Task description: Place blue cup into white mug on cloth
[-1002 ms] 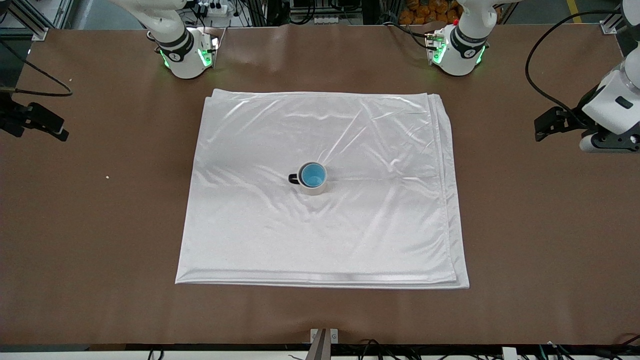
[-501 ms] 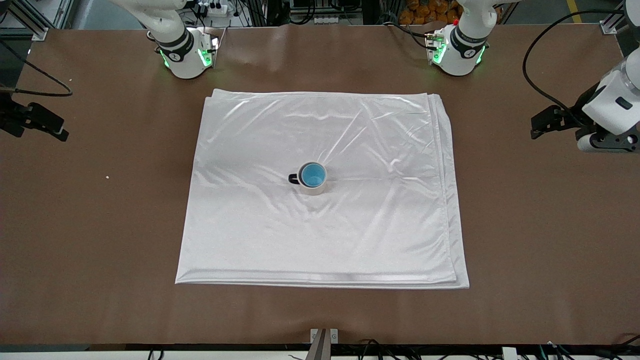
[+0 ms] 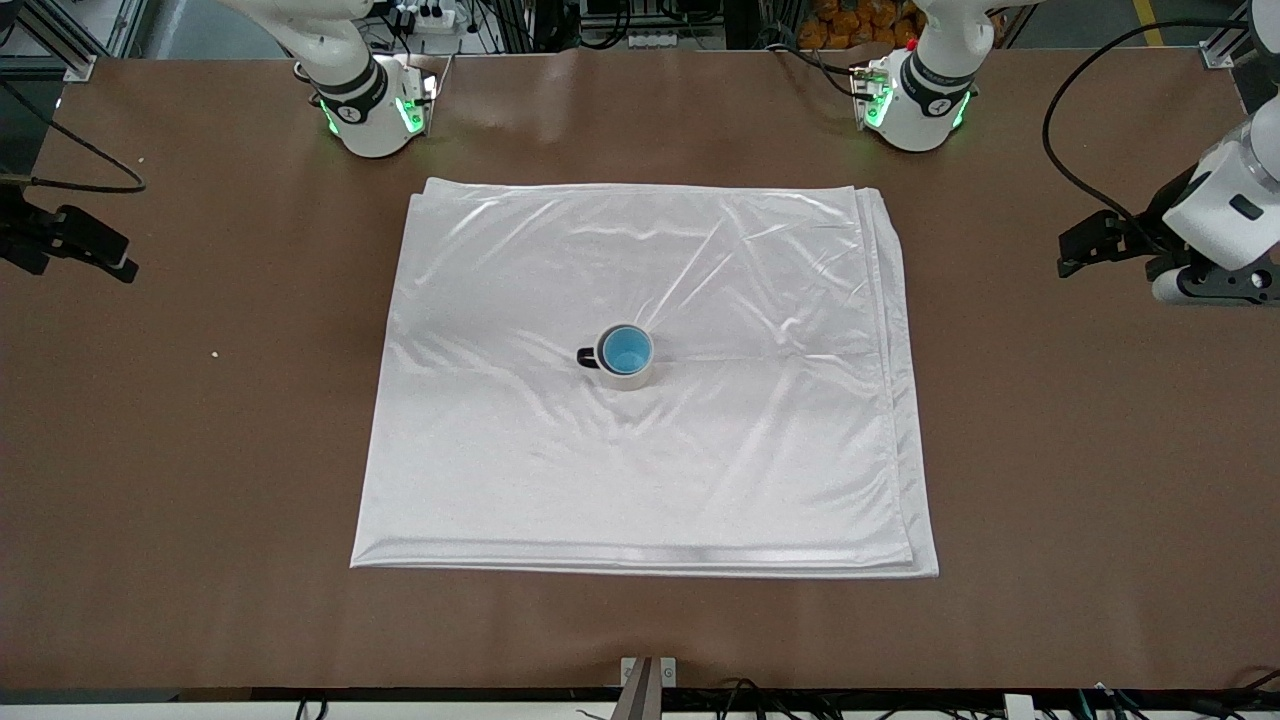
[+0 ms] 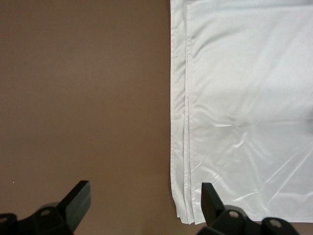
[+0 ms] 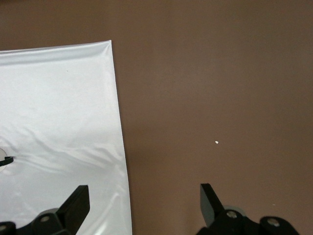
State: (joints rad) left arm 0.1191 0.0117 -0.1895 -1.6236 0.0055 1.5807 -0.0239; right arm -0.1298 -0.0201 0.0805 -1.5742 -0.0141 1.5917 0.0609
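The blue cup (image 3: 627, 349) sits inside the white mug (image 3: 627, 379), only its blue inside showing. The mug stands upright in the middle of the cloth (image 3: 700, 470), its black handle toward the right arm's end. My left gripper (image 4: 144, 198) is open and empty over bare table beside the cloth's layered edge (image 4: 183, 147) at the left arm's end; it also shows in the front view (image 3: 1200, 280). My right gripper (image 5: 144, 198) is open and empty over the cloth's edge (image 5: 120, 147) at the right arm's end. Both are well away from the mug.
The brown table (image 3: 1050, 450) surrounds the cloth. A small white speck (image 3: 214, 353) lies on it toward the right arm's end and also shows in the right wrist view (image 5: 216, 142). The arm bases (image 3: 370, 110) (image 3: 915, 100) stand along the table edge farthest from the front camera.
The left arm's hand has shifted slightly over the table at its end. The cup, mug and cloth have not moved.
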